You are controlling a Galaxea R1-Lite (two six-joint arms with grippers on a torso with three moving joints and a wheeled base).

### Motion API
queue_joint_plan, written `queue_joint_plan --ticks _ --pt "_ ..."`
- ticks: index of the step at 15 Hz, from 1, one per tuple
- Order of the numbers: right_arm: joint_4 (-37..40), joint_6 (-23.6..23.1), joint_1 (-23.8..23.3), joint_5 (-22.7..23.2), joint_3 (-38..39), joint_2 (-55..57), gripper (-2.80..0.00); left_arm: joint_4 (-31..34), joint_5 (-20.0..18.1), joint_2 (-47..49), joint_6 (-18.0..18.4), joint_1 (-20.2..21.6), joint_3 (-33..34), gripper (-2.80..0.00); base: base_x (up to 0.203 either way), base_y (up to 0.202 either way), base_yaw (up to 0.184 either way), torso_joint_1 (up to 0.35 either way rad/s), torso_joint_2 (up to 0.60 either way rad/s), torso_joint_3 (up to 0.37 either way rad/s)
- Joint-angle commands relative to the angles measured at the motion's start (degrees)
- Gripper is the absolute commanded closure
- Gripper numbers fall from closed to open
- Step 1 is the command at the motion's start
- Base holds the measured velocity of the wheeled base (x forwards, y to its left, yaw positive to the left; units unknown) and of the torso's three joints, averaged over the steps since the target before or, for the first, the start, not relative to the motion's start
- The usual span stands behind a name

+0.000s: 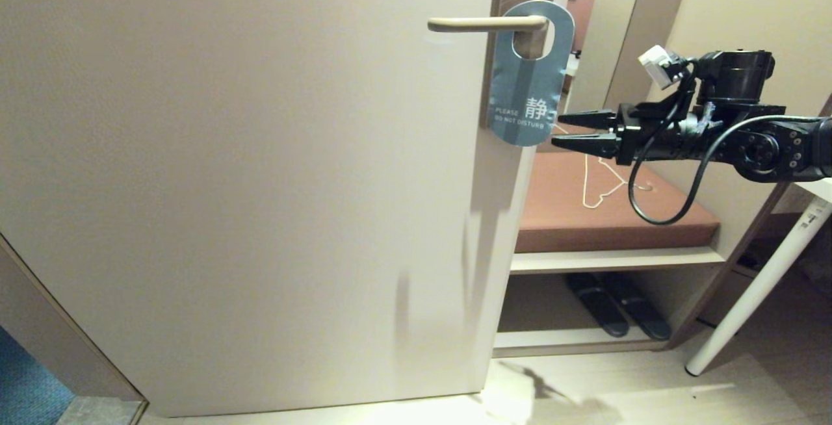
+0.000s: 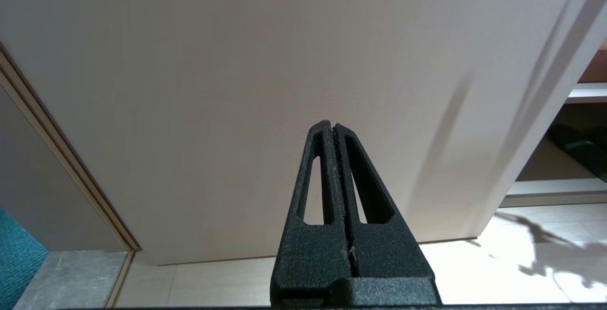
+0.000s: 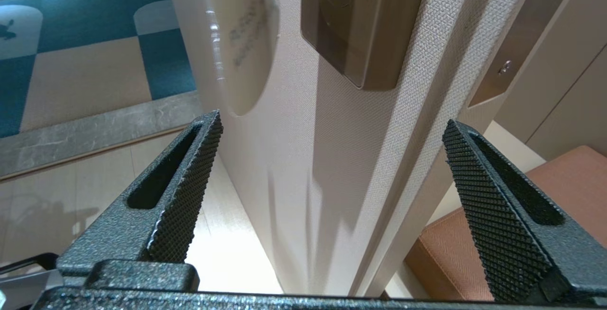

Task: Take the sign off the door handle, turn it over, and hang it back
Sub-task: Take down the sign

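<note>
The sign (image 1: 531,74) is shown hung on the handle (image 1: 487,23), just ahead of the right gripper (image 1: 574,131), jaws apart. Being thin, light and flexible, its lower edge is best pinched.

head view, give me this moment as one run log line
sign: blue side out, hanging on handle | right hand: open, empty, beside sign's lower edge | left hand: shut, parked, facing door
</note>
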Motion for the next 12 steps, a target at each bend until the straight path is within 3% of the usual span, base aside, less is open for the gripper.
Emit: queue_joint_plan --ticks 1,12 --pt "-0.13 -0.12 -0.02 0.38 0.32 -1.14 -2.80 -0.02 0.07 0.05 -0.04 0.01 0.00 0.00 0.000 0.000 0.000 0.000 0.00 0.000" --pt "-0.44 0.06 4.77 0.12 -1.85 -1.60 -2.80 -0.02 0.07 0.05 -0.04 0.01 0.00 0.00 0.000 0.000 0.000 0.000 0.00 0.000"
